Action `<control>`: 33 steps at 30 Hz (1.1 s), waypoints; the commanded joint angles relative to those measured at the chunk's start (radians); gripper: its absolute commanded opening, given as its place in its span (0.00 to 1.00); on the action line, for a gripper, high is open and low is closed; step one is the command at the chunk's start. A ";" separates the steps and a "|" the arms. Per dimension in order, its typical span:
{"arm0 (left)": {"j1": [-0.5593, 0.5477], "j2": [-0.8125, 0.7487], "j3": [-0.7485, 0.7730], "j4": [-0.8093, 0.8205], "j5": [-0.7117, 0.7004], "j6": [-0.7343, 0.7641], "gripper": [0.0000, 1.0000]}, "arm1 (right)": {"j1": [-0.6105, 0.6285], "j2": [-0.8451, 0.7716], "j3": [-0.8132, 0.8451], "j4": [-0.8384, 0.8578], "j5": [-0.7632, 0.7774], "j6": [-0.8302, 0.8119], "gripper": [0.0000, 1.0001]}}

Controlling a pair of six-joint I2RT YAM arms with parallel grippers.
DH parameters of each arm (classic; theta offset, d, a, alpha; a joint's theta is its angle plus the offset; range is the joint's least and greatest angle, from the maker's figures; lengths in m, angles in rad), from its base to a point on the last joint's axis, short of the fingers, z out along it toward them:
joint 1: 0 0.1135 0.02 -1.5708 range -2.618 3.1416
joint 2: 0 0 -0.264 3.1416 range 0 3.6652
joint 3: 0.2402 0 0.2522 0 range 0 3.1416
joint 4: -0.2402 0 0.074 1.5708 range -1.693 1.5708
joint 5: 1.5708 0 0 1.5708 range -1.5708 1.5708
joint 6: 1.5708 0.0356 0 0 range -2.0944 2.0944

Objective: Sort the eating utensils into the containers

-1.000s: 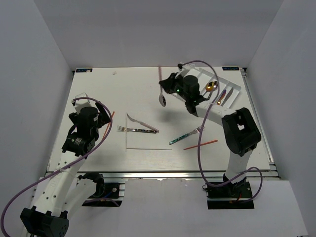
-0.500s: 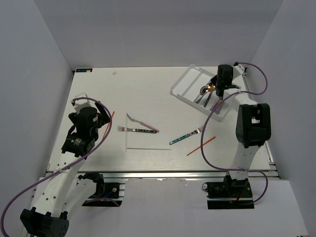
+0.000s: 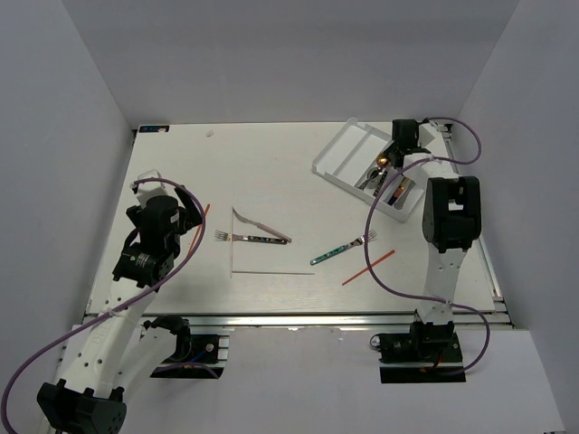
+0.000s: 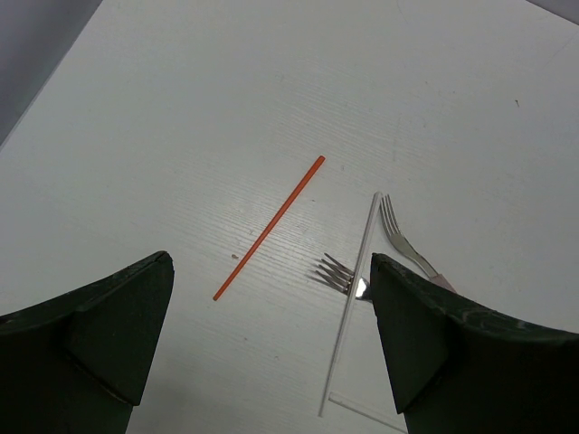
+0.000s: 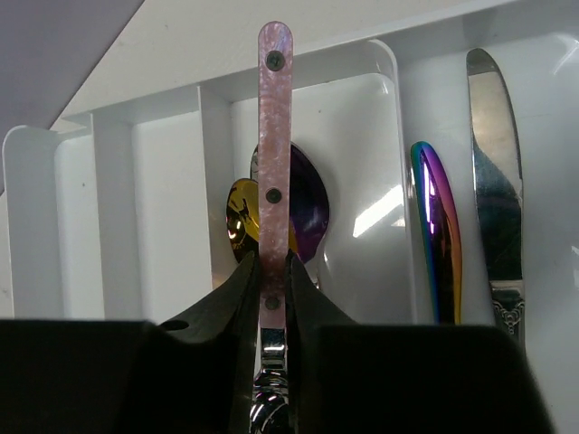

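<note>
Right gripper (image 5: 274, 271) tight on a pink-handled utensil (image 5: 275, 136) over the tray (image 5: 213, 127) compartment of spoons (image 5: 310, 203), knives (image 5: 493, 181) alongside; left gripper (image 4: 271, 262) agape

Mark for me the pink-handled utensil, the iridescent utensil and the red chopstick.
pink-handled utensil (image 5: 274, 154): right wrist view, middle of handle.
iridescent utensil (image 5: 436, 235): right wrist view, middle of visible part.
red chopstick (image 4: 269, 228): left wrist view, its middle.
</note>
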 commanded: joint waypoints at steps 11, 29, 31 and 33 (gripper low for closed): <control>0.006 0.000 -0.006 0.011 0.006 0.007 0.98 | -0.002 -0.194 -0.054 0.068 -0.129 -0.074 0.89; 0.004 0.043 -0.023 0.052 0.188 0.036 0.98 | 0.384 -0.619 -0.451 -0.326 0.164 -0.102 0.89; -0.008 0.104 -0.014 0.079 0.312 0.067 0.98 | 0.383 -0.697 -0.555 -0.273 0.125 -0.089 0.89; -0.078 0.173 0.041 0.057 0.346 0.047 0.98 | 0.370 -0.786 -0.603 -0.268 0.128 -0.068 0.89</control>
